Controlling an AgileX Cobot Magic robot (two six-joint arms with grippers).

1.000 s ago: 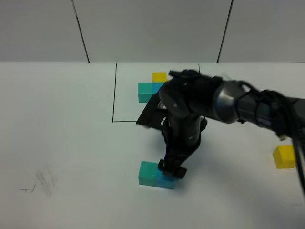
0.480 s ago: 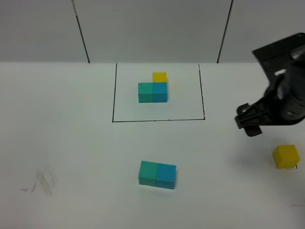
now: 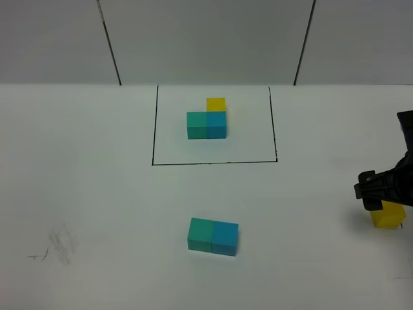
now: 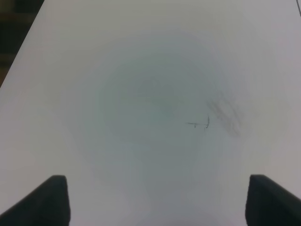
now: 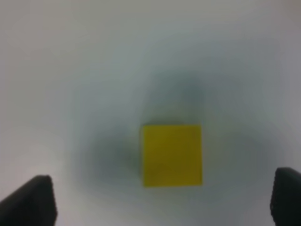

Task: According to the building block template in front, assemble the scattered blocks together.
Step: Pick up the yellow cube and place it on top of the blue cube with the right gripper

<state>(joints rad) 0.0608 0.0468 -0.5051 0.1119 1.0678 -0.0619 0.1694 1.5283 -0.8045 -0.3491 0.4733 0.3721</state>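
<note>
Newbie: Question on the yellow pickup. The template (image 3: pixel 208 119) sits inside its black frame (image 3: pixel 213 163), and the teal cube (image 3: pixel 201 234) and blue cube (image 3: pixel 225 238) are already touching, side by side, on the near side of that frame. The yellow cube (image 3: pixel 389 216) is alone, well off to the right of the frame and nearer than it. How would you grab it cleanly?

Oldhand: I'd say the step is the grasp itself. The right end effector (image 3: pixel 381 190) hangs right over the yellow cube (image 5: pixel 172 155). In the wrist view the cube's edges look roughly square to the two tips, so my advice is to come straight down with no twist. Close on two opposite flat faces, never corner to corner, and bite low enough that it can't pivot. Judging by the template, yellow belongs against the blue cube's face that looks toward the frame, so a square grip pays off later.

Newbie: And the jaws?

Oldhand: Wide apart, a tip on either side of the cube with clear tabletop (image 3: pixel 97 194) between, touching nothing and carrying nothing. That wrist view is blurry, so I can't tell the height. The left end effector (image 4: pixel 160 202) is also spread wide and empty, over a pencil smudge (image 4: pixel 207 123) far left of the frame.
</note>
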